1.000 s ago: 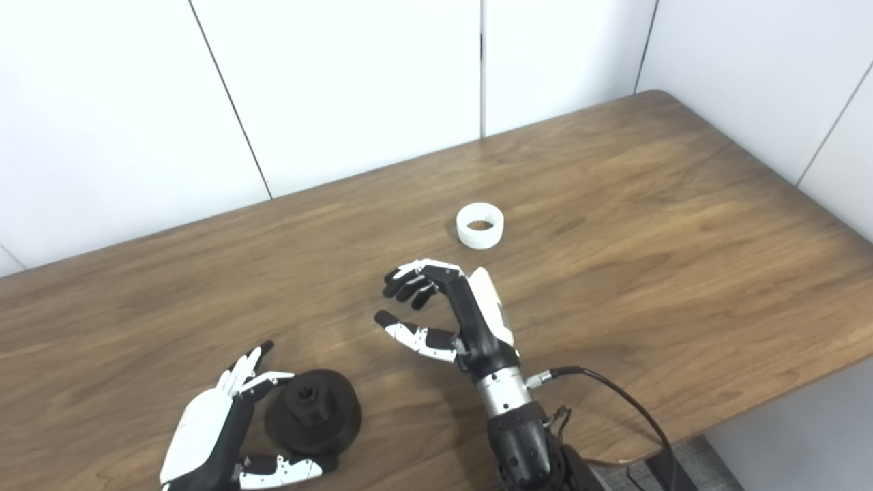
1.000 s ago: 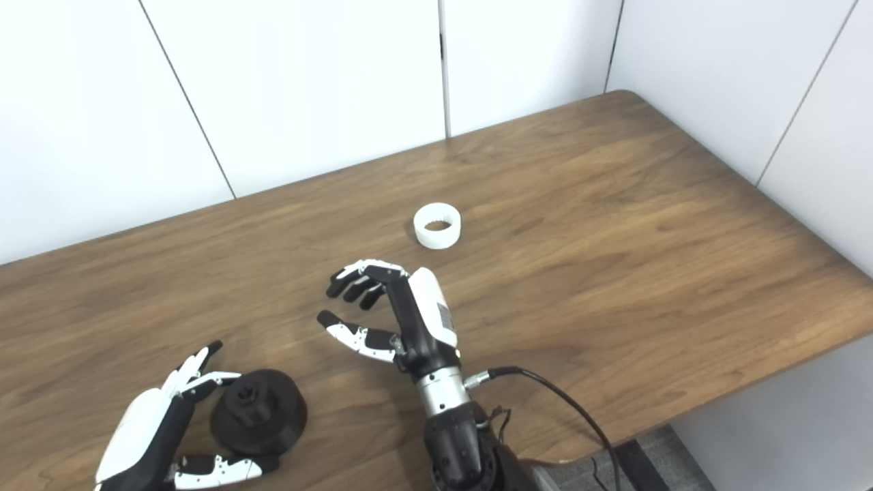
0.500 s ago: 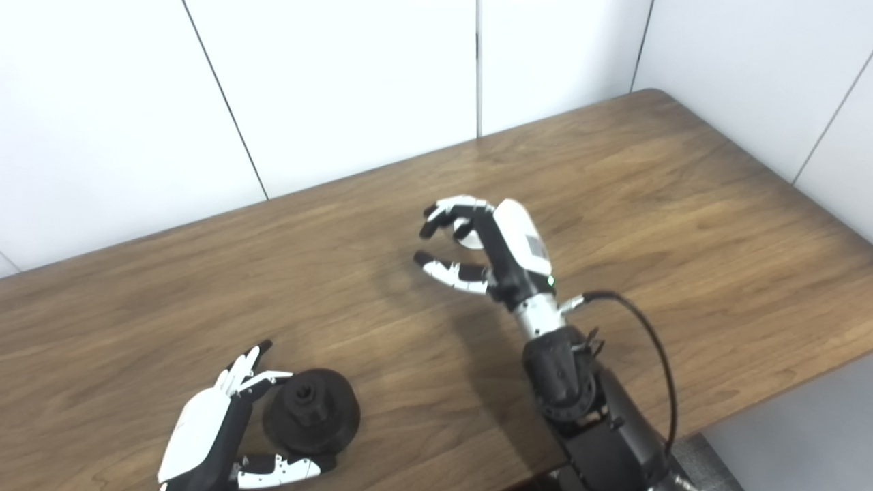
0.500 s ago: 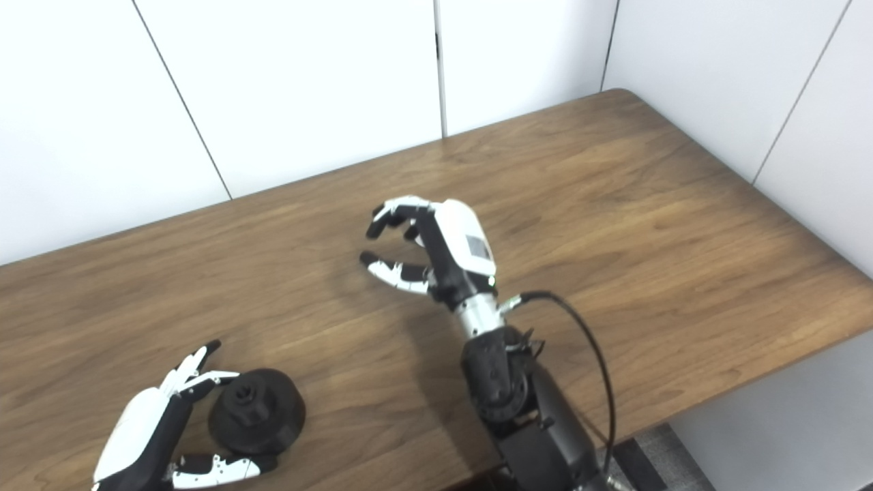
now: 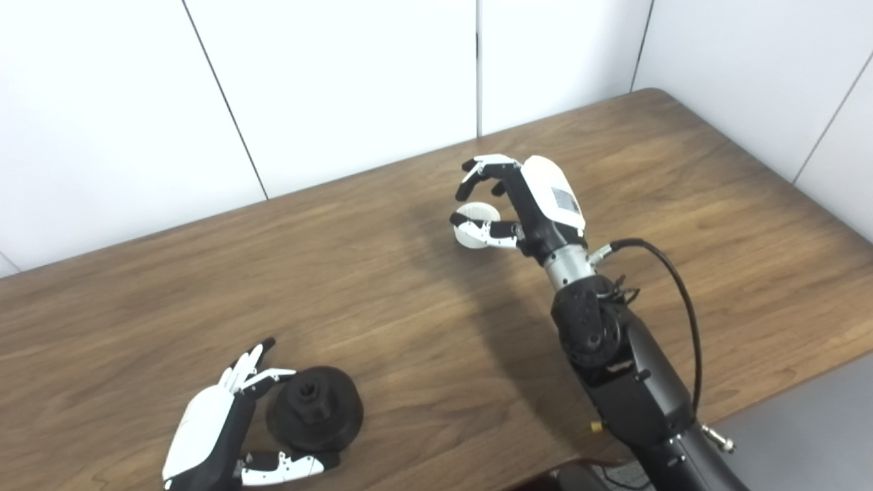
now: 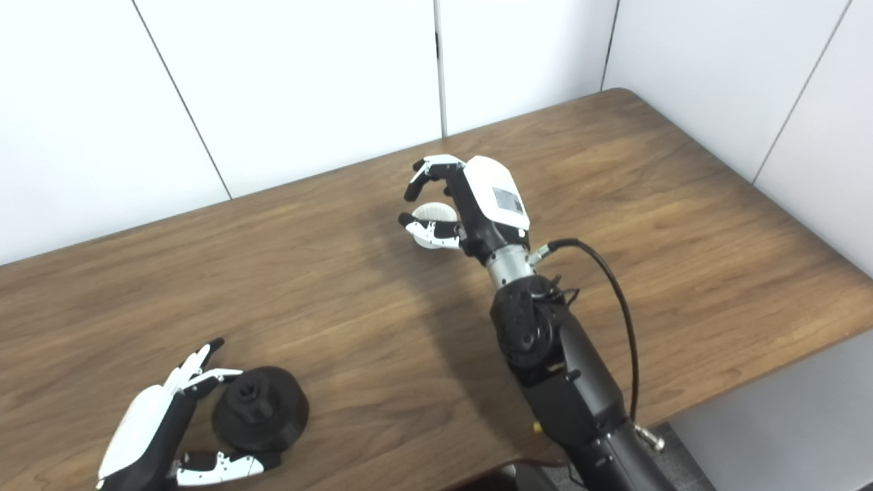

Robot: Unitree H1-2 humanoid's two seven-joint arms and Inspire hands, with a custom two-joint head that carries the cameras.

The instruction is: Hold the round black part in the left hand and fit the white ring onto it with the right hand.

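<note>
The round black part (image 5: 315, 414) rests on the table near its front left edge, with a hex hub on top. My left hand (image 5: 225, 429) cups it loosely, fingers behind and thumb in front, spread apart and holding nothing. The white ring (image 5: 472, 228) lies on the table at mid-depth. My right hand (image 5: 522, 204) hovers over it, open, with the thumb in front of the ring and the curled fingers above and behind it. I cannot tell whether the thumb touches the ring.
The wooden table (image 5: 682, 225) stretches wide to the right, with its rounded corner at the back right. White wall panels stand right behind its far edge. A black cable (image 5: 675, 293) loops off my right forearm.
My right arm has reached forward from the table's middle to the white ring, its fingers now arched above it. The left hand and black part have stayed put.
</note>
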